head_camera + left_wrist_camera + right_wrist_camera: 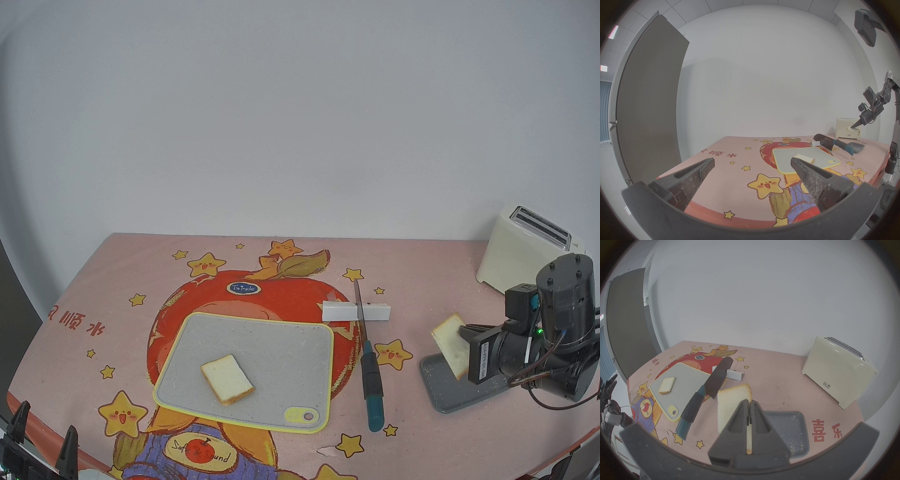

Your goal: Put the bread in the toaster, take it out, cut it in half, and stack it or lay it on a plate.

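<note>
**Head view.** The right gripper is clamped on the edge of a bread slice. It holds the slice upright over the far end of the grey plate, at 4 o'clock on the table. A smaller piece lies flat on the board at 6 o'clock. The knife lies just to the board's 3 o'clock side, its blade propped on a white block. The toaster stands at 2 o'clock, and no bread shows in its slots.

I judge that toasting and cutting are done: one half is at the plate and not yet set down, and the other is left to fetch. The cloth carries printed characters and small labels on the cartoon apple. I leave these unread.

**Left wrist view.** The left gripper hangs off the table's near-left corner, jaws wide apart and empty. The piece shows far off on the board.

**Right wrist view.** The jaws are pressed together on the slice, above the plate. A small mark is printed on the toaster, and red characters on the cloth sit beside the plate.
</note>
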### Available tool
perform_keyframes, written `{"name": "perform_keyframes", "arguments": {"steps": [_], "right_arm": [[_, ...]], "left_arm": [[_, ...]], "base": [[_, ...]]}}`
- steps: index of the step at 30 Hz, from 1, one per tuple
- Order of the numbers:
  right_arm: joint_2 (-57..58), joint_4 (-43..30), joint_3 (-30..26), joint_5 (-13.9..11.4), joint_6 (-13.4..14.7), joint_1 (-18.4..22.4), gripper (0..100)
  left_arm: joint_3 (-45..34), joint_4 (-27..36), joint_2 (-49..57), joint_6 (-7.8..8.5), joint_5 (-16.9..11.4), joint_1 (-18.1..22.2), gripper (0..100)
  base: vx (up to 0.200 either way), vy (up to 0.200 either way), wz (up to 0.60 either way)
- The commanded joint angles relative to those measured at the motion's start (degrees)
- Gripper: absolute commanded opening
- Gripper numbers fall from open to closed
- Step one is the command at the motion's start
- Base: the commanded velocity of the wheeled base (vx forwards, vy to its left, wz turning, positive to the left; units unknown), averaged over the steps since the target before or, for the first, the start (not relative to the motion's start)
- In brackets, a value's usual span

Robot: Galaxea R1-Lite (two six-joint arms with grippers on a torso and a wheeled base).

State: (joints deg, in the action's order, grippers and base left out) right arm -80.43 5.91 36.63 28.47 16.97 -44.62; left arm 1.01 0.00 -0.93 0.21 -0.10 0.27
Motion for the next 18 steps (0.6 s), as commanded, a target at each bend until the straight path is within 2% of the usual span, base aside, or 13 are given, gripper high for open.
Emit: {"name": "perform_keyframes", "arguments": {"steps": [1, 10, 16, 18], "right_arm": [[-0.2, -0.1, -0.1, 0.0, 0.0, 0.0, 0], [-0.4, -0.3, 0.2, 0.1, -0.1, 0.7, 0], [-0.4, 0.1, 0.3, 0.3, 0.0, 0.7, 0], [-0.6, 0.2, 0.2, 0.4, 0.0, 0.7, 0]], "left_arm": [[-1.0, 0.0, 0.9, -0.12, 0.0, 0.0, 100], [-1.0, 0.0, 0.9, 0.06, 0.1, 0.0, 100], [-1.0, 0.0, 0.9, -0.12, 0.0, 0.0, 100], [-1.0, 0.0, 0.9, -0.12, 0.0, 0.1, 100]], "base": [[-0.2, 0.0, 0.0], [0.0, 0.0, 0.0], [0.0, -0.2, 0.0], [0.0, 0.0, 0.0]]}}
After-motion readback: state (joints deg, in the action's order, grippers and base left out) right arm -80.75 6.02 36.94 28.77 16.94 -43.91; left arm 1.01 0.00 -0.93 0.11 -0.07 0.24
